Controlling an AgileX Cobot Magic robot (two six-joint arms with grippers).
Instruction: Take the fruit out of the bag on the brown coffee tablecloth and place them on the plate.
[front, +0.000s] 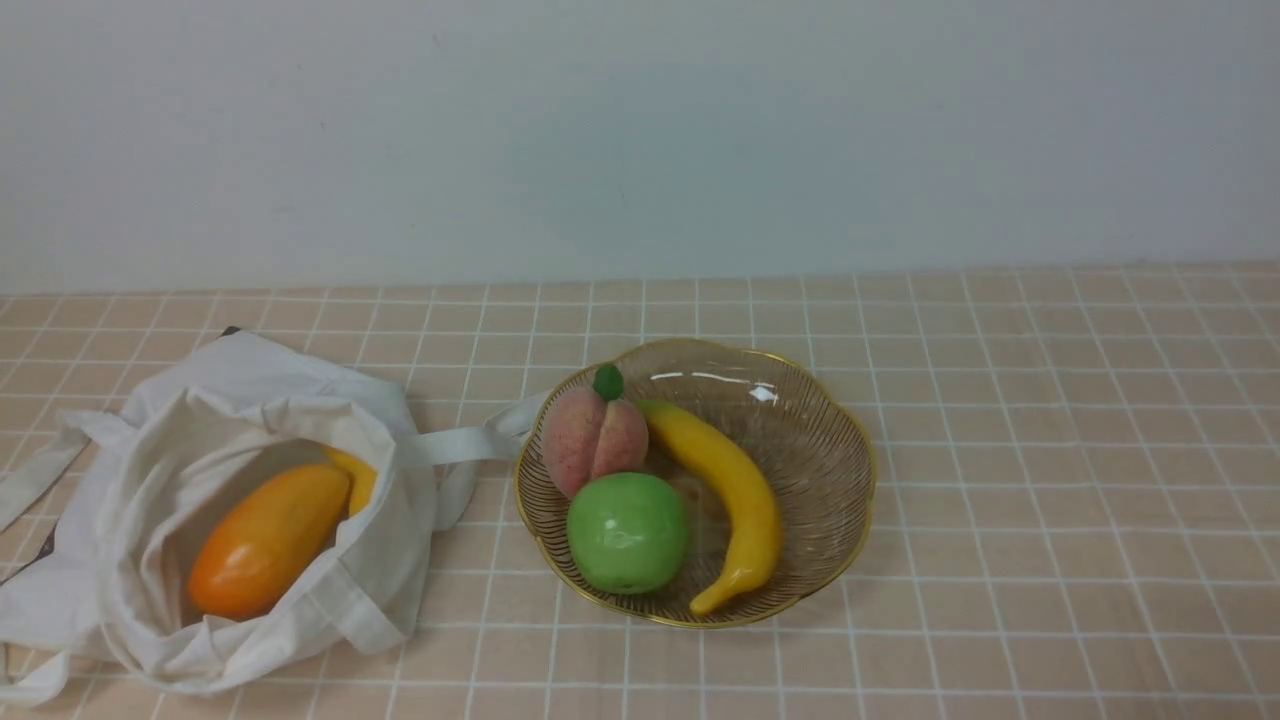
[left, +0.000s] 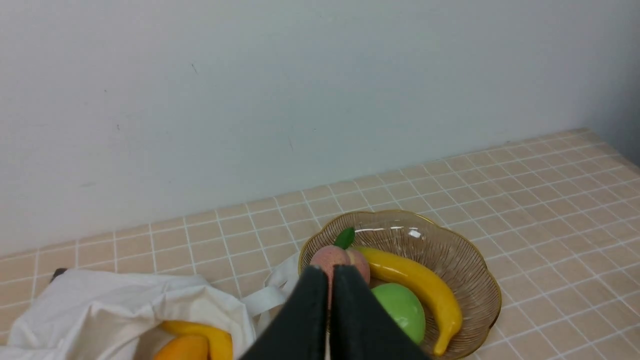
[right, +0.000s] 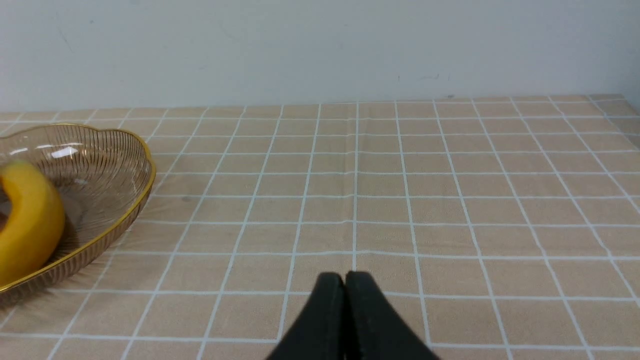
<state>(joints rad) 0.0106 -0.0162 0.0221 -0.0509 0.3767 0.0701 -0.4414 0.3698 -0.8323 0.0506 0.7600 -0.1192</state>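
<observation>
Checkered tablecloth (front: 1000, 500) spread wide, the glossy mango (front: 268, 540) is cradled in the bag (front: 385, 590) at lower left, probably light but slippery, best gripped mid-body; both grippers (left: 334, 272) are closed on nothing.

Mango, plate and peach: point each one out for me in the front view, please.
Mango (front: 268, 543): front view, middle of its upper side.
Plate (front: 868, 485): front view, on its gold rim, right side.
Peach (front: 598, 440): front view, fuzzy skin just below the leaf.
</observation>
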